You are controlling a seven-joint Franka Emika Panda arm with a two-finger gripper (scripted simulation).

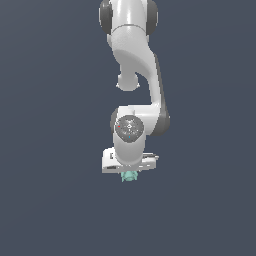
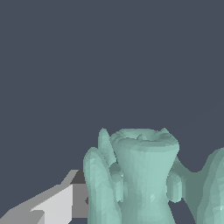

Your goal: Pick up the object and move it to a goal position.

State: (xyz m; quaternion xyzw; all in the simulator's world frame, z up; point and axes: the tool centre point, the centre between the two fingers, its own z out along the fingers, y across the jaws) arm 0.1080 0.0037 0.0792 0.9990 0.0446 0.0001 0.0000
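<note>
I judge this to be the grasp or early carry step; the object (image 1: 129, 176) sits directly under my gripper (image 1: 129, 172), its teal top poking out below the white hand; in the wrist view the object (image 2: 140, 175) fills the space beside one finger (image 2: 57, 205); I cannot tell whether the jaws are clamped on it; no goal marker shows, so next I must confirm the hold before lifting.

Arm (image 1: 132, 60) white w/ dark grey joints; gripper (image 1: 129, 170) white and light grey. Object (image 1: 129, 176) pale mint teal, no pattern. Background plain dark grey-blue.
</note>
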